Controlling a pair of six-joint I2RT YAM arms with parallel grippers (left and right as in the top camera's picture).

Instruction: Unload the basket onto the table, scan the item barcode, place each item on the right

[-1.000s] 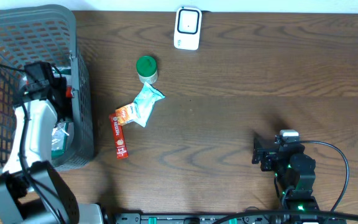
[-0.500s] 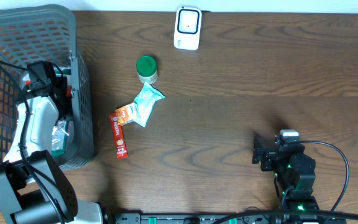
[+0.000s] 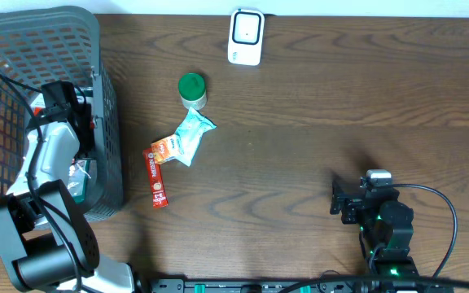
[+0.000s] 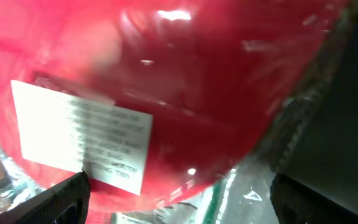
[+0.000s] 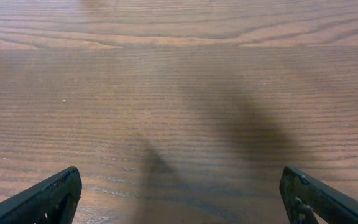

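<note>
The left arm is reaching down into the grey plastic mesh basket, which is sitting at the left edge of the brown wood-grain worktop. The left gripper is hanging inside the basket near its right wall. In the left wrist view, the left gripper is holding its jaws spread wide with nothing between them. Just ahead of it a glossy red plastic packet is filling most of the view. A white printed label is showing on the packet's left part, its text too blurred to read. Whether the fingertips are touching the packet cannot be told. A crinkled clear wrapper with green print is lying below the red packet.

The white handheld barcode scanner is lying at the far edge of the worktop, near its middle. A small jar with a green lid is standing left of centre. Beside it, toward the near edge, a pale blue and orange pouch is lying, and a slim red stick packet is resting just beside the basket.

The right gripper is hovering near the worktop's near right corner. In its wrist view, the right gripper is standing wide open over bare wood.
</note>
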